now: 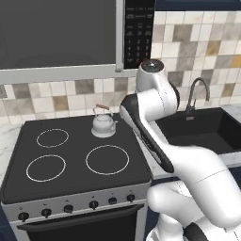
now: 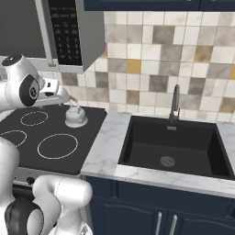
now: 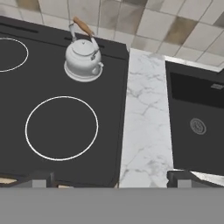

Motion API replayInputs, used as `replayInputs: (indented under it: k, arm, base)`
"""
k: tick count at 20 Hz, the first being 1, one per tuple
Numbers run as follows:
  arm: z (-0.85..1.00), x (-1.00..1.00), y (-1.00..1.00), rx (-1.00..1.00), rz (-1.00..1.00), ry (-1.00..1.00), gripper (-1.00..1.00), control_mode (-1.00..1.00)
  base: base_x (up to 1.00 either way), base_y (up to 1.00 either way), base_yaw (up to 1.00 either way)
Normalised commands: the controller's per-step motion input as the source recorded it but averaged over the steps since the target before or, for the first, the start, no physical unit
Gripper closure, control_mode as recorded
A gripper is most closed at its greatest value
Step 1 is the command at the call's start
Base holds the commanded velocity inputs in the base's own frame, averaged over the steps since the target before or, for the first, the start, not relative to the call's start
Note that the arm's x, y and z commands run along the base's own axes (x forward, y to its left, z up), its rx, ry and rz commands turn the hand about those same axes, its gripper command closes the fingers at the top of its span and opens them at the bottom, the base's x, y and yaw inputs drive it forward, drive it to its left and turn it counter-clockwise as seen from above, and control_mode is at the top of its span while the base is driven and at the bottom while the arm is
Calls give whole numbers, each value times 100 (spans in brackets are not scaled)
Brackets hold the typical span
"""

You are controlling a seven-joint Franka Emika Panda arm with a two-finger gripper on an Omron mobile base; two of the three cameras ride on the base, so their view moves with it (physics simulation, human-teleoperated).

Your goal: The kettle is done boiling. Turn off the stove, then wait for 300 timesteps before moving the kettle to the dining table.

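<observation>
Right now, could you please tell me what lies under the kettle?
The kettle sits on the stove's rear right burner; only a thin ring edge shows, the rest is covered.

We see the kettle [image 1: 104, 123] [image 2: 75, 116] [image 3: 83, 58] upright on the stove's [image 1: 77, 160] [image 2: 69, 126] [image 3: 109, 113] back right burner, small, squat and silver-grey, with a lid knob and an arched brown-orange handle standing up. The stove is a black glass cooktop with white ring burners; its other three rings are bare. We see a row of black knobs along its steel front in the left base view.
</observation>
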Motion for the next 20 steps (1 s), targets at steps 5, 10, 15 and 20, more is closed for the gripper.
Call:
replayInputs:
  k: [5,10,15,20]
  arm:
    - [0,-2,65,-9,1,-1,-100,-100]
    - [0,-8,61,-8,2,-3,-100,-100]
    - [-10,-25,51,-8,4,-7,-100,-100]
    - [-22,-34,44,-8,4,-5,-100,-100]
  base:
    - [0,0,0]
    - [0,0,0]
    - [0,0,0]
    - [0,0,0]
